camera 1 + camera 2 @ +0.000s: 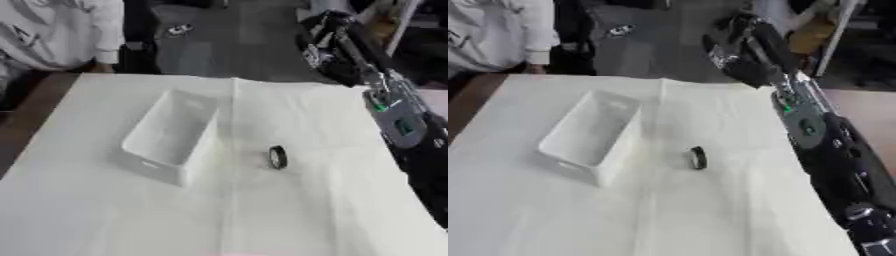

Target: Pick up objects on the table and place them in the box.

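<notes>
Right hand (741, 30) raised beyond the table (306, 210), finger spread unclear, holding nothing visible; ring (277, 157) beside box (171, 135)

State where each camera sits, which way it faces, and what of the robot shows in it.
Left eye view: in the robot's head, looking down at the white-covered table with the white box and a small black ring standing on edge; the right arm runs along the right edge, its hand raised past the table's far edge.
Right eye view: same head, same downward look, set slightly rightward; more of the right arm shows, and its hand.
Shared: table, box, ring, right arm. No left hand appears.
</notes>
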